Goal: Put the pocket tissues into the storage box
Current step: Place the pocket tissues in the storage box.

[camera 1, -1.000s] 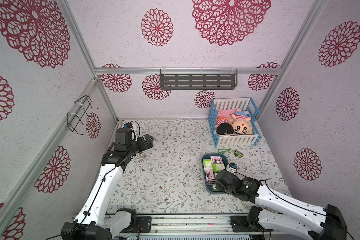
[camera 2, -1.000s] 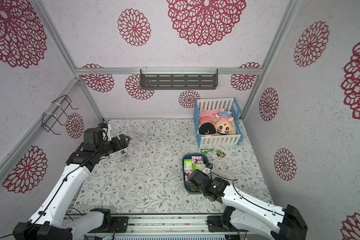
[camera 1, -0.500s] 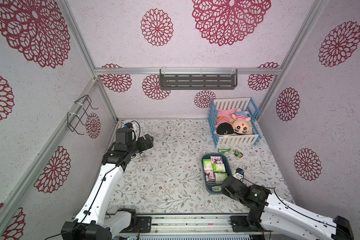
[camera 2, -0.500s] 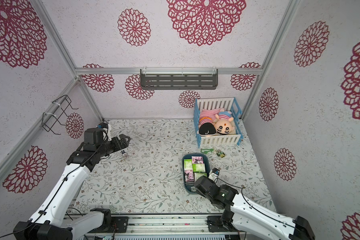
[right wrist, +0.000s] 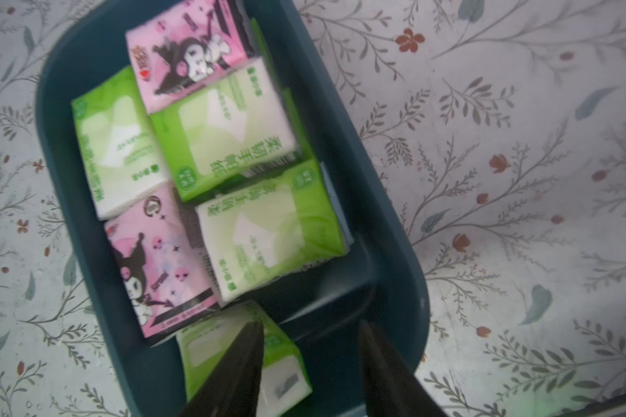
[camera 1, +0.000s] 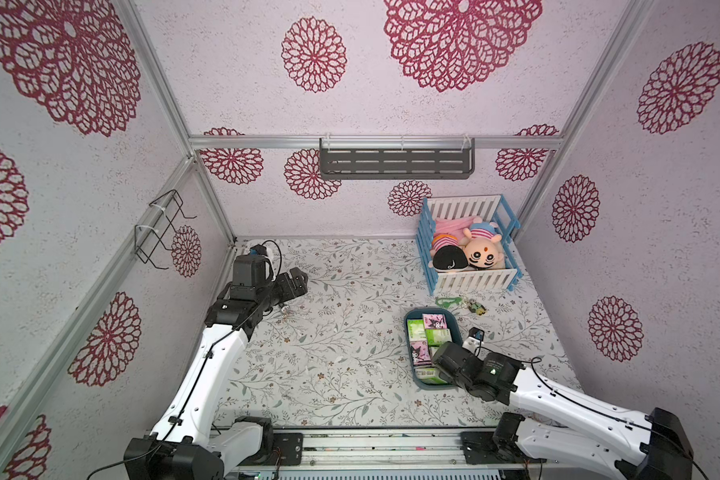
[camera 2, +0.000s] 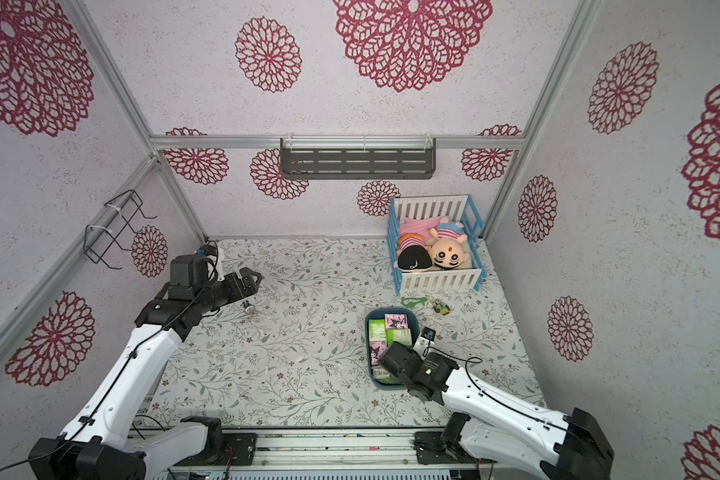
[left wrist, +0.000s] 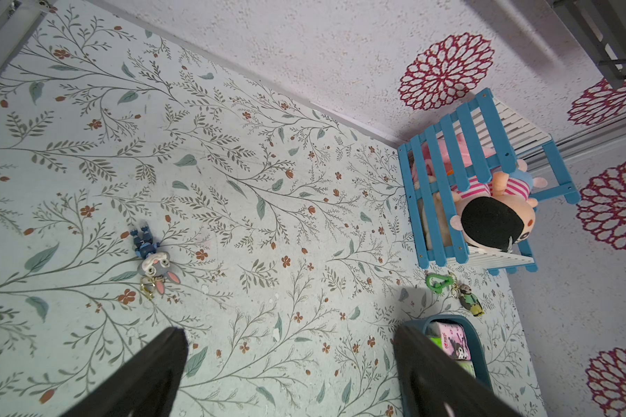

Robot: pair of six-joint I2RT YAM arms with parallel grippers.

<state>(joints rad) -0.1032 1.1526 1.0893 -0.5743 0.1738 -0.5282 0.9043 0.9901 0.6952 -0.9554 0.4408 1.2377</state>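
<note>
The storage box point(camera 1: 429, 311) point(right wrist: 344, 119), a dark teal tub, sits at the right middle of the table in both top views. Several pocket tissues lie flat inside it: green-and-white packs point(right wrist: 228, 126) and pink cartoon packs point(right wrist: 185, 50). My right gripper point(right wrist: 309, 335) hangs open over the box's near end point(camera 1: 438, 365). One more green pack point(right wrist: 210, 343) lies loose on the box floor, partly under one finger. My left gripper point(left wrist: 290, 343) is open and empty, hovering over the far left of the table point(camera 1: 298, 284).
A blue-and-white toy crib point(camera 1: 468, 282) with plush dolls stands at the back right. A green-clip keychain point(camera 1: 460, 301) lies between the crib and the box. A rabbit keychain point(left wrist: 152, 260) lies below the left gripper. A grey shelf point(camera 1: 395, 160) and a wire rack point(camera 1: 159, 228) hang on the walls.
The right gripper's jaws have parted and a green pack now lies loose in the box's near end. The right arm drew back, then came forward again. The left arm stayed still.
</note>
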